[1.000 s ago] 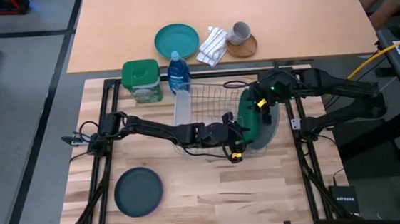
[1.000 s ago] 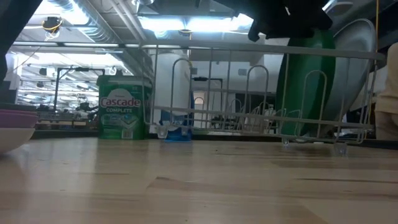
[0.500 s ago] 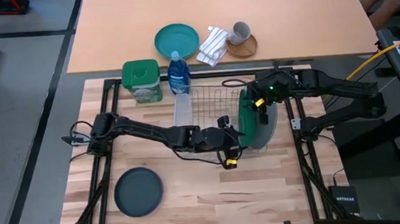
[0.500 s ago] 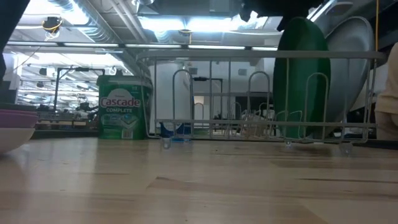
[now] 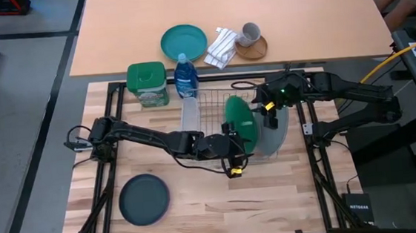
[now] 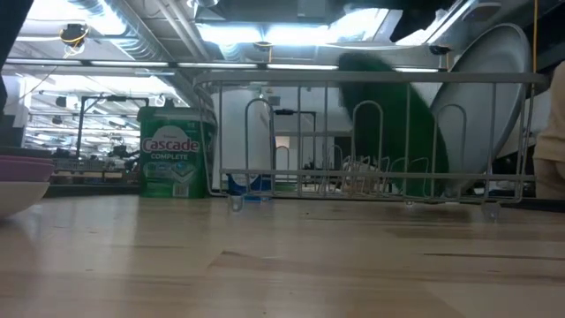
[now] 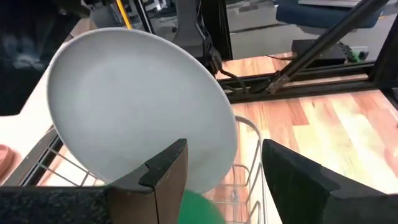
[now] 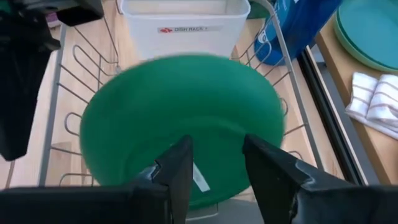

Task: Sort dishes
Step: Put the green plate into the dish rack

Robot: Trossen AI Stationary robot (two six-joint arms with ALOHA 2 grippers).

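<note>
The green plate point(image 5: 239, 118), seemingly tilted, is seen blurred in the rack point(image 5: 208, 101); both grippers' fingers are parted, grasping nothing

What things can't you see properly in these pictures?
- Green plate: smeared in the low view, so I cannot tell whether it sits in a slot of the rack.
- Pink dishes: cut off by the low view's left edge, so they cannot be counted.
- Light grey plate: its bottom is hidden behind the left tool in the left wrist view.
</note>
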